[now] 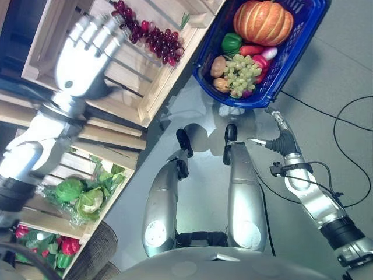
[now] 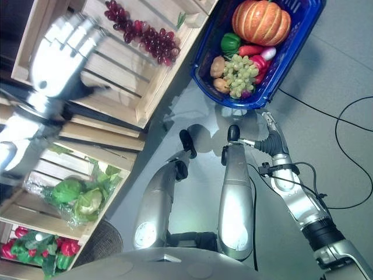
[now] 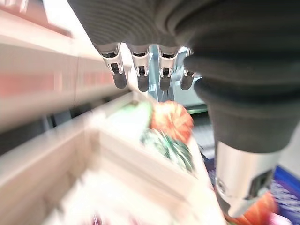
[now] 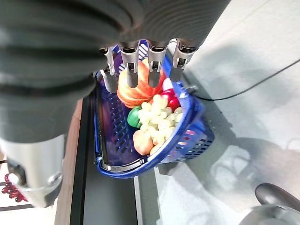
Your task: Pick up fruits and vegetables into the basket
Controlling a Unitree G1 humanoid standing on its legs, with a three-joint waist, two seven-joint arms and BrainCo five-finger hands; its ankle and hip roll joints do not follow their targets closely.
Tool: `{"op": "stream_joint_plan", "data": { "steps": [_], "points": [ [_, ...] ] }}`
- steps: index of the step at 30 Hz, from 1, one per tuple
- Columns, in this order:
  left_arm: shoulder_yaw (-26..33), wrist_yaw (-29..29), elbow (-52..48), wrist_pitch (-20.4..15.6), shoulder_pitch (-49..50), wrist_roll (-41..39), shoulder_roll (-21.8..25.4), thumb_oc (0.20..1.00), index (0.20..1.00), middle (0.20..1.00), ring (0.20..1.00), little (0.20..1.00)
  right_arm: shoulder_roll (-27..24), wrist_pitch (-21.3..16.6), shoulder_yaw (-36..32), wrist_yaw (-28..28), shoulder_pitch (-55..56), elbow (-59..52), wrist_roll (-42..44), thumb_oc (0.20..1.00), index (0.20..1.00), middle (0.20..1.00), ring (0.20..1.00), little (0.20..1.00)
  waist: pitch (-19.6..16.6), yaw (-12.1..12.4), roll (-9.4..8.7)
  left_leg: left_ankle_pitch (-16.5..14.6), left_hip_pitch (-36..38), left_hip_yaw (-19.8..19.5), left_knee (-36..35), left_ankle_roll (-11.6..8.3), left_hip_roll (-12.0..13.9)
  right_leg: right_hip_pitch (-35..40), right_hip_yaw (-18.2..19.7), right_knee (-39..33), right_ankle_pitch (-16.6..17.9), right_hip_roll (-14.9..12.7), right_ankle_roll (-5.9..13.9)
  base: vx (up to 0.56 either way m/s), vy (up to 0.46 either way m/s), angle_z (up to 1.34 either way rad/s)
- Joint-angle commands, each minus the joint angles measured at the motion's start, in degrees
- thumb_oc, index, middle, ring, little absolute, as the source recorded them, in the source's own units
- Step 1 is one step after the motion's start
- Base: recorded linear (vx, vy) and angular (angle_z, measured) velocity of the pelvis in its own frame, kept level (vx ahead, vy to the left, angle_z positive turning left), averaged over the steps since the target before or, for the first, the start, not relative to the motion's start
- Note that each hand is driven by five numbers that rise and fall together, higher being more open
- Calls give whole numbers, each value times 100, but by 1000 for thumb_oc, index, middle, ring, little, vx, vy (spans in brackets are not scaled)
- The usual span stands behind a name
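Here: left hand [image 1: 87,55] fingers spread, empty, over crate [image 1: 145,87] | right hand [image 1: 278,135] fingers straight, empty, near basket [image 4: 187,136]

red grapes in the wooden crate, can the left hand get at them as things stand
Probably yes. The left hand is open over the wooden crate, with the red grapes lying uncovered on the slats just beside its fingers, and nothing lies between them. The crate's top is open.

Blue basket [image 1: 205,65] cut off by head views' top edge. Pumpkin [image 1: 263,21] top clipped too. Left wrist view smeared — wooden crate [image 3: 140,154] and its contents unreadable. Potato [image 1: 221,85] half buried under green grapes [image 1: 240,73] — red pepper [image 1: 260,63] mostly covered.
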Motion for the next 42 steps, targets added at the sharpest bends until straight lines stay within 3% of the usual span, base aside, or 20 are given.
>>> {"op": "stream_joint_plan", "data": {
  "steps": [1,4,8,14,18,21,27,35,36,42],
  "points": [
    [-523,4,480,815,-683,513,6,1000,1000,1000,1000,1000,-381,-550,-155,222,359,-509,-81,1000,1000,1000,1000,1000,-203,-550,288,-1242,-83,33,849,28,-92,114,-27,-196,-335,341,329,62,102,-17],
    [-1196,105,1084,1251,-1311,736,4,1000,1000,1000,1000,1000,-516,-652,-62,312,336,-599,-185,1000,1000,1000,1000,1000,-203,-716,252,-1241,-185,116,929,25,-40,-44,121,-115,-314,410,333,47,72,-24],
    [-2005,227,2090,1563,-2014,910,-212,1000,1000,1000,1000,1000,-570,-710,137,344,183,-623,-288,1000,1000,1000,1000,1000,-203,-867,206,-1234,-300,222,994,36,16,-224,288,-45,-270,514,346,40,58,-34],
    [-2608,110,3315,1436,-2496,933,-755,1000,1000,1000,1000,1000,-589,-661,302,487,-161,-663,-168,1000,1000,1000,1000,1000,-203,-1014,190,-1235,-446,327,1041,35,50,-452,466,39,-240,633,352,25,38,-16],
    [-2693,-300,3792,1253,-2509,613,-1054,1000,1000,1000,1000,1000,-504,-565,275,739,-280,-696,201,1000,1000,1000,1000,1000,-203,-1056,194,-1226,-522,368,1060,30,50,-549,525,61,-218,668,362,24,29,-7],
    [-2663,-589,4249,1386,-2402,812,-1317,1000,1000,1000,1000,1000,-446,-570,163,791,-324,-701,296,1000,1000,1000,1000,1000,-203,-1090,197,-1205,-629,405,1074,22,56,-661,558,65,-184,685,373,19,21,-12],
    [-2604,-514,5222,1489,-2293,651,-1590,1000,1000,1000,1000,1000,-411,-542,-37,736,-396,-694,439,1000,1000,1000,1000,1000,-203,-1136,176,-1189,-866,490,1158,0,117,-902,592,120,-147,681,377,9,12,-4],
    [-2508,-155,6009,2183,-2362,983,-1792,1000,1000,1000,1000,1000,-384,-610,-144,548,-542,-758,433,1000,1000,1000,1000,1000,-203,-1164,105,-1226,-1229,497,1354,2,205,-1271,632,290,-149,705,353,5,-1,-2],
    [-2479,-40,6142,2431,-2436,1135,-1800,1000,1000,1000,1000,1000,-401,-603,-159,491,-592,-821,423,1000,1000,1000,1000,1000,-203,-1173,90,-1244,-1348,483,1427,2,226,-1397,649,373,-165,716,336,17,-5,-7],
    [-2402,359,6327,2826,-2738,910,-1826,1000,1000,1000,1000,1000,-435,-567,-150,298,-731,-847,232,1000,1000,1000,1000,1000,-203,-1205,48,-1304,-1672,459,1661,4,296,-1738,680,595,-192,734,298,5,-2,-2]
  ]
}}
